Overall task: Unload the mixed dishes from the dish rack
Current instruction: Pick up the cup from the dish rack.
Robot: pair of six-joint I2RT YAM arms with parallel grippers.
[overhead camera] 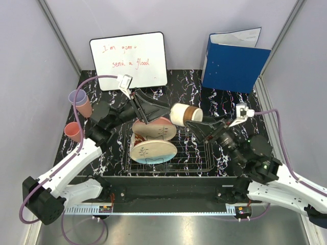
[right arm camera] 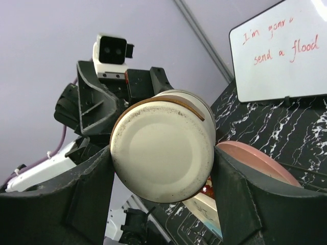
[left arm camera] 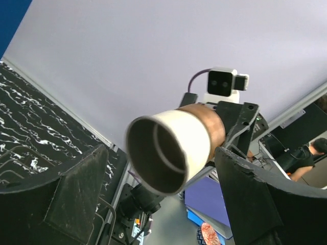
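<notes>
My right gripper (overhead camera: 198,121) is shut on the small cream-and-brown bowl (overhead camera: 184,113) and holds it on its side in the air above the black wire dish rack (overhead camera: 204,159). In the right wrist view both fingers press the bowl's side wall near the base (right arm camera: 161,150). My left gripper (overhead camera: 162,113) is open right by the bowl's mouth. In the left wrist view the bowl (left arm camera: 168,148) sits between the wide-apart fingers (left arm camera: 76,194) without touching them. One cream-pink plate and one cream-blue plate lean in the rack's left half. A lavender tumbler (overhead camera: 80,100) and a pink tumbler (overhead camera: 73,131) stand on the table at the left.
A whiteboard (overhead camera: 129,60) with red writing and a blue folder (overhead camera: 235,61) lean on the back wall. Grey side walls close in the black marbled table (overhead camera: 225,104). The rack's right half holds no dishes.
</notes>
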